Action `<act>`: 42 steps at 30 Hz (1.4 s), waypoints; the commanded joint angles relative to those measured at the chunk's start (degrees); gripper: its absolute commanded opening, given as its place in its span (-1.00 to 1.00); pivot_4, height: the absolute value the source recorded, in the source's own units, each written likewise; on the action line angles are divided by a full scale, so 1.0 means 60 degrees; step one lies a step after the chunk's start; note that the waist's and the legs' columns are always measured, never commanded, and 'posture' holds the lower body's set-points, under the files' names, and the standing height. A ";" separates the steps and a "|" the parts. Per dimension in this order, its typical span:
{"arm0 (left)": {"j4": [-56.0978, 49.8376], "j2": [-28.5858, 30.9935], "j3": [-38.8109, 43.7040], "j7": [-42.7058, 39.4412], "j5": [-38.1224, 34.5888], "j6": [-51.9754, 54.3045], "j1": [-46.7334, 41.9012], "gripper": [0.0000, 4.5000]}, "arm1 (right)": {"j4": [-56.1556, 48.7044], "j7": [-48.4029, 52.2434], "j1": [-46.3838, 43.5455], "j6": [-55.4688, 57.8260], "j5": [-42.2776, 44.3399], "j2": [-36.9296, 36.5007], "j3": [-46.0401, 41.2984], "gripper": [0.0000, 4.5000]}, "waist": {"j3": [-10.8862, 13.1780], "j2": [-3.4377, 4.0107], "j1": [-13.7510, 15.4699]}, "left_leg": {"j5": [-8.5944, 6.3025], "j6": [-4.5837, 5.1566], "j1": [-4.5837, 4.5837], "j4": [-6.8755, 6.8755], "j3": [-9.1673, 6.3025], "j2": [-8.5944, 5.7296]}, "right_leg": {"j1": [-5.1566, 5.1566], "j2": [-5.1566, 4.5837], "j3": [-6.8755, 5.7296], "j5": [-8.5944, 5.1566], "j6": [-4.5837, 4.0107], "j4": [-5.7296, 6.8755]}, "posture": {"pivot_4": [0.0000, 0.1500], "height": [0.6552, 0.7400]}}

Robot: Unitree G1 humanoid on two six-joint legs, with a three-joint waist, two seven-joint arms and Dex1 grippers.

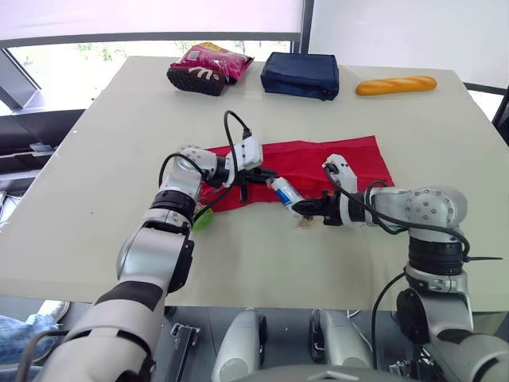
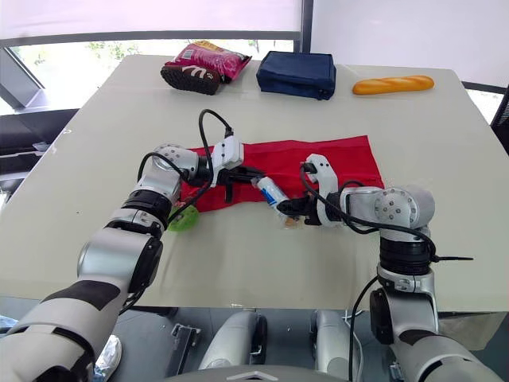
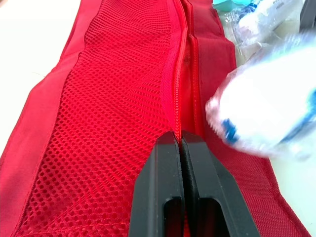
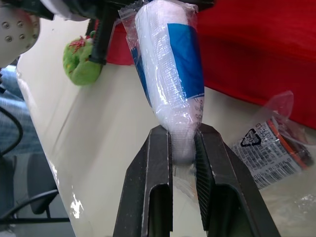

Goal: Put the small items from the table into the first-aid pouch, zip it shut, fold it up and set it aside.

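The right gripper (image 4: 182, 143) is clamping its two fingers on the lower end of a wrapped bandage roll (image 4: 170, 64), holding it tilted just over the near hem of the red first-aid pouch (image 1: 334, 159). The roll's clear wrapper is showing a blue band and a few lines of print by the fingers, too small to read. The left gripper (image 3: 180, 140) is pinching the pouch right on its zip line, fingers pressed together, with the mesh panel running beside it. A clear packet (image 4: 269, 150) is lying on the table (image 1: 95, 199) just beside the pouch's near hem, below the right gripper; it is carrying a recycling triangle and fine text I cannot make out. A small green item (image 1: 203, 219) is sitting near the pouch's left corner, beside the left forearm. Bare tabletop is lying open in front of the pouch and to both sides. Well apart, along the far edge, a pink snack bag (image 1: 208, 68), a navy case (image 1: 301, 74) and a bread loaf (image 1: 395, 84) are lying in a row.
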 commanded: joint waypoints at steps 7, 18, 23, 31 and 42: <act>-0.0408 -0.0034 0.0316 -0.0240 -0.0440 0.0058 -0.0262 -1.00 | 0.1690 -0.5462 -0.0611 0.0061 0.3755 0.1258 -0.1882 -0.96 | 0.0000 0.0001 -0.0042 | 0.0000 0.0001 0.0000 -0.0003 -0.0001 0.0013 | -0.0001 0.0003 0.0001 0.0000 0.0000 0.0001 | 1.00 0.44; -0.0734 -0.0081 0.0374 -0.0462 -0.0546 0.0085 -0.0073 -1.00 | 0.2935 -0.9279 -0.1265 -0.0764 0.5973 0.2447 -0.3264 -0.96 | -0.0001 0.0002 -0.0058 | -0.0001 0.0002 -0.0001 -0.0010 -0.0002 0.0026 | -0.0002 0.0006 0.0003 0.0000 0.0001 -0.0001 | 1.00 0.44; -0.0645 -0.0042 0.0455 -0.0170 -0.0482 0.0043 -0.0187 -1.00 | 0.2939 -1.0880 -0.0826 -0.1748 0.7948 0.2188 -0.2570 -0.96 | -0.0001 0.0003 -0.0068 | -0.0001 0.0003 -0.0001 -0.0010 -0.0001 0.0026 | -0.0002 0.0005 0.0005 0.0000 0.0001 -0.0004 | 1.00 0.44; -0.0665 0.0016 0.0415 -0.0198 -0.0439 -0.0026 -0.0077 -1.00 | 0.2417 -1.2382 -0.0352 -0.4144 1.0670 0.0996 -0.1025 -0.96 | -0.0001 0.0003 -0.0091 | -0.0001 0.0004 -0.0001 -0.0012 0.0002 0.0027 | -0.0002 0.0007 0.0009 0.0000 0.0002 -0.0006 | 1.00 0.44; -0.1065 -0.0279 0.0376 -0.0641 -0.0637 0.0047 0.0132 -1.00 | 0.2305 -1.1273 -0.0610 -0.4959 1.0546 0.0306 0.0360 -0.96 | -0.0001 0.0003 -0.0156 | -0.0001 0.0005 -0.0003 -0.0013 0.0006 0.0031 | -0.0002 0.0008 0.0013 -0.0001 0.0003 -0.0010 | 1.00 0.44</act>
